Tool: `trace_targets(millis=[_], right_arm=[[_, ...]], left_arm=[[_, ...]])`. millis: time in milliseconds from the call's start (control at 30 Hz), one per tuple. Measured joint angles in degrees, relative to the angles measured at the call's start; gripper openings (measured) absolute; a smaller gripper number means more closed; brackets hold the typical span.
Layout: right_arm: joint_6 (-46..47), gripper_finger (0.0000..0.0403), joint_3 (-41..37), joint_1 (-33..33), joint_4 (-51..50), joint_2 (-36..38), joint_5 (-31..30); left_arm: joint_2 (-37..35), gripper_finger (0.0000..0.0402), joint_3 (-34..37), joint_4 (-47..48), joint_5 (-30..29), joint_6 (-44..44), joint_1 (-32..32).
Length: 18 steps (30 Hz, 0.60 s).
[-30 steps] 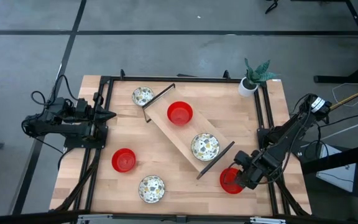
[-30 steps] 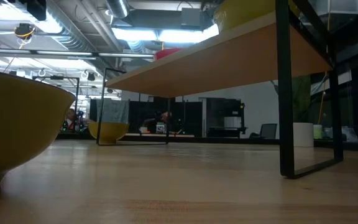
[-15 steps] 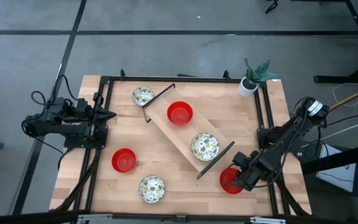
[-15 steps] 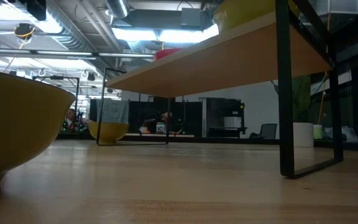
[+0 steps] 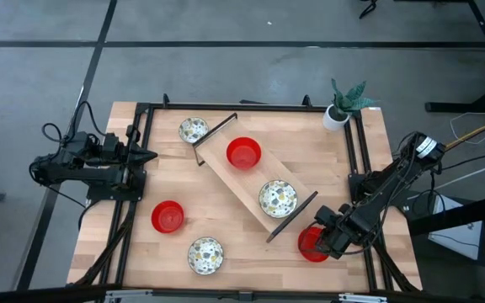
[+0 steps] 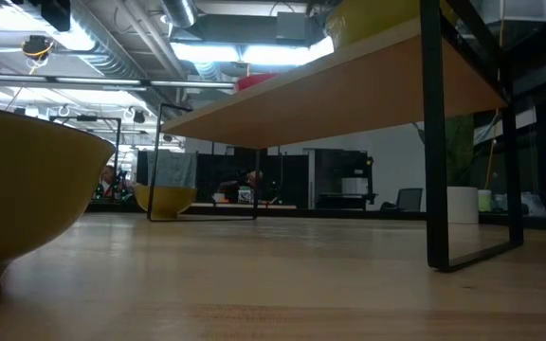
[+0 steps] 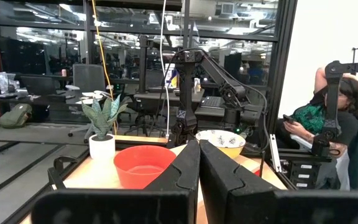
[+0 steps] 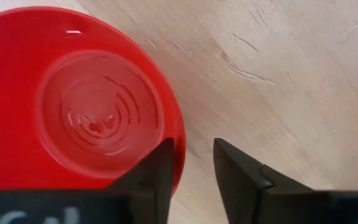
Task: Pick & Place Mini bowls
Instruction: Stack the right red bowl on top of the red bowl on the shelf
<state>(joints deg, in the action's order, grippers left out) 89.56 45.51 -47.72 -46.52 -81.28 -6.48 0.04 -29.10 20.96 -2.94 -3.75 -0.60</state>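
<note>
Right pincer (image 5: 317, 242) sits low over the red bowl (image 5: 311, 245) at the near right of the surface (image 5: 226, 219), fingers (image 8: 156, 168) narrowly apart and straddling the bowl's rim, not yet clamped. Left pincer (image 7: 199, 163) waits at the left edge, fingers together.

Risks, as judged: the glossy rim gives little purchase, so the bowl may slip or tip on lifting. A push sideways could slide it toward the nearby shelf leg (image 5: 292, 217).

5 other bowls lie elsewhere, 2 on the shelf.

No brands, labels or legible writing found.
</note>
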Motion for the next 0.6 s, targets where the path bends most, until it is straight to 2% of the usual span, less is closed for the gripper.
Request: trace_targets(millis=[333, 600], right_arm=[[0.0, 0.0013, 0.0, 0.0, 0.3, 0.1, 0.0], [-1.2, 0.0006, 0.0, 0.0, 1.2, 0.4, 1.2]], left_arm=[[0.0, 0.0004, 0.0, 0.0, 0.0, 0.0, 0.0], [0.0, 0.0004, 0.0, 0.0, 0.0, 0.0, 0.0]])
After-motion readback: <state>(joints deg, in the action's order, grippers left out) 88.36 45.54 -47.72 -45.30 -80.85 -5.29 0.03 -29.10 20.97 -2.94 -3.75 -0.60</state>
